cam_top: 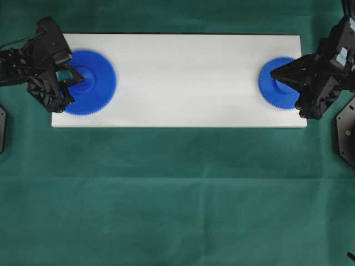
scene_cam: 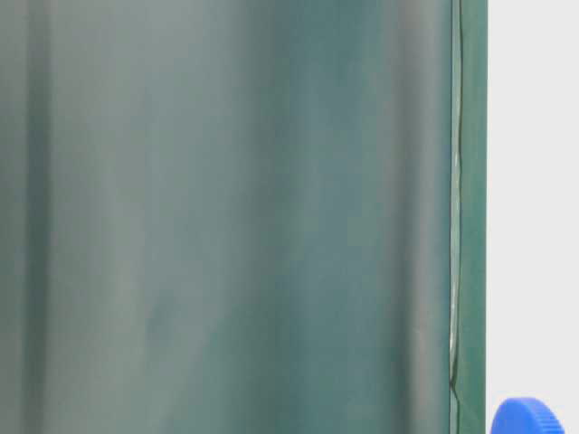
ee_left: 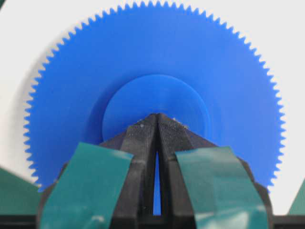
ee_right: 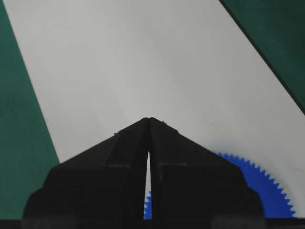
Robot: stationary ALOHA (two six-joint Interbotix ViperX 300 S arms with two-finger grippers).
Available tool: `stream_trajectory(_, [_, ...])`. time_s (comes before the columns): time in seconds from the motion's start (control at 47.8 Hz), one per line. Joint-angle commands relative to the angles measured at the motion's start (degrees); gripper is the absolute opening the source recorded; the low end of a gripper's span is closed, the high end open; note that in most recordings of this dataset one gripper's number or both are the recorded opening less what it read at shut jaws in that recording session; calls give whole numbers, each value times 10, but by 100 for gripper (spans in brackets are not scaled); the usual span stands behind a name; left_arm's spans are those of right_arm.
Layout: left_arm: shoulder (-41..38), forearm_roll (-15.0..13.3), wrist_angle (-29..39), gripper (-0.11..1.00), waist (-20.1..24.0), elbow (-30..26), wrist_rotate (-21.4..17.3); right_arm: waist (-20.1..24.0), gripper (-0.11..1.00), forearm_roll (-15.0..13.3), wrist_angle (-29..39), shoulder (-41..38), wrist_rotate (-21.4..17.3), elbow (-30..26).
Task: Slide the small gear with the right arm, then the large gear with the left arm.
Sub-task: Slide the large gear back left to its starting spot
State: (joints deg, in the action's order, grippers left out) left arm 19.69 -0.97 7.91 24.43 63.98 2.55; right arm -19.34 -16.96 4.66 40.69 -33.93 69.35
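Overhead: white board [cam_top: 183, 77] on green cloth [cam_top: 177, 194], one gear at each end. The large gear [cam_top: 91, 82] lies flat at the left end, with the left gripper [cam_top: 82, 78] tip over its hub area. The small gear [cam_top: 279, 83] lies flat at the right end, with the right gripper [cam_top: 272, 71] tip over its upper-left part, arm body covering its right side.

Left wrist view adds what overhead can't: left gripper [ee_left: 157, 117] fingers are pressed together at the tips, with only a thin slit further back, nothing clamped. The tips sit over about the middle of the large gear's [ee_left: 157, 62] raised round hub; the gear spreads ahead of and to both sides of the claw. Teal tape [ee_left: 86, 186] is on both fingers. Centre hole hidden by the fingers.

Right wrist view: right gripper [ee_right: 149, 119] likewise closed tip to tip, narrow slit behind, holding nothing. The small gear [ee_right: 262, 183] is mostly under and behind the fingers, toothed rim sticking out to the claw's right, a sliver visible through the slit. Bare white board [ee_right: 143, 62] lies ahead of the tips. Can't tell whether the tips touch the gear.

Both gears: bright blue, fine even teeth, flat.

Table-level view: green backdrop [scene_cam: 226, 217], blurred, plus one blue toothed gear edge [scene_cam: 526, 418] on the white board; can't tell which gear.
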Motion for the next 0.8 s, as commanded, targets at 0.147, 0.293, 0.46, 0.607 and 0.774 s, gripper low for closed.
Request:
stream_trajectory(0.147, [45,0,-2,0,0,-29,-11,2,50,1,-5,0,0,-9])
stream_trajectory(0.293, [75,0,-5,0,-8,-38,-28,4,50,1,-5,1,0,-9])
stream_trajectory(0.46, [113,0,-14,0,-25,-47,-37,7,50,1,-4,3,0,-8])
stream_trajectory(0.607, [146,0,-25,0,-33,-46,-40,7,50,1,-5,4,0,-5])
stream_trajectory(0.774, [169,0,-26,0,-35,-40,-39,8,50,1,-5,4,0,-4])
